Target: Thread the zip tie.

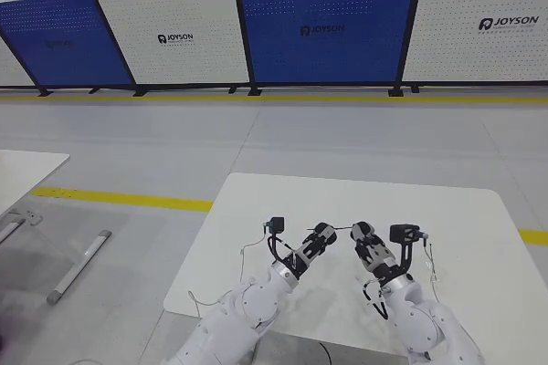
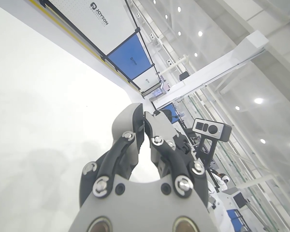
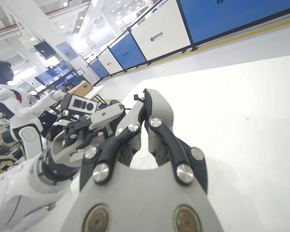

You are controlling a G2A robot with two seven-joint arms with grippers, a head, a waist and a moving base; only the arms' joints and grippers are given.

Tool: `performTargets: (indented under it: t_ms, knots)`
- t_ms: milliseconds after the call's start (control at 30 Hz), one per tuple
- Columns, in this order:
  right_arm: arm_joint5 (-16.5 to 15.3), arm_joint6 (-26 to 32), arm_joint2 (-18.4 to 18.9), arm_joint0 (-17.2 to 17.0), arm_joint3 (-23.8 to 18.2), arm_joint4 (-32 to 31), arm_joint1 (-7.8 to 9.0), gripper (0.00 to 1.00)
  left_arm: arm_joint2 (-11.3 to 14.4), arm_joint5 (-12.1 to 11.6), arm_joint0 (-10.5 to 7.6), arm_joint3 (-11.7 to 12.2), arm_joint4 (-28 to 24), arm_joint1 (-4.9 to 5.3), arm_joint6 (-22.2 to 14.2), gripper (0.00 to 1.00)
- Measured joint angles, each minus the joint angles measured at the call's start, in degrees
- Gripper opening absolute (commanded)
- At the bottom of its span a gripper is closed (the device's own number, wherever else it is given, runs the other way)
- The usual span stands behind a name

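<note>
Top view shows us 2 grippers nearly tip to tip above the white table (image 1: 457, 274). On the left, the left gripper (image 1: 322, 234) has its fingers pressed together on 1 end of the thin black zip tie (image 1: 343, 225), which spans the short gap between the 2; on the right, the right gripper (image 1: 360, 232) pinches the other end, fingers likewise closed.

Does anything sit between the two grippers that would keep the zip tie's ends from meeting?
Nothing visible does. The zip tie sticks out of the right gripper, whose jaws are shut, close to the left gripper, also shut, with the white table beneath.
</note>
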Motion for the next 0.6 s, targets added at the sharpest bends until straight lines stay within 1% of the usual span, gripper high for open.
performTargets:
  t_ms: [133,400,433,467,500,600]
  knots:
    - [-0.4,0.2,-0.1,0.2,0.1,-0.5,0.05,0.0,0.0,0.0,-0.12,0.0,0.2,0.02,-0.8,0.0]
    - [-0.5,1.4,-0.3,0.4,-0.1,-1.2,0.14,0.0,0.0,0.0,0.3,-1.6,1.0,0.11,-1.6,0.0]
    - [-0.5,1.5,-0.3,0.4,-0.1,-1.1,0.15,0.19,0.0,0.0,0.35,-1.6,1.1,0.11,-1.5,0.0]
    - [-0.5,1.5,-0.2,0.3,-0.2,-0.6,0.15,0.9,0.0,0.0,0.41,-1.7,1.3,0.12,-1.3,0.0]
    - [-0.7,1.5,-0.1,0.2,-0.2,-0.3,0.16,1.0,0.0,0.0,0.46,-1.7,1.4,0.11,-1.1,0.0]
    - [-1.1,1.5,0.4,-0.1,-0.6,0.1,0.27,1.0,-0.1,0.4,0.56,-1.5,1.2,0.02,-0.3,0.0]
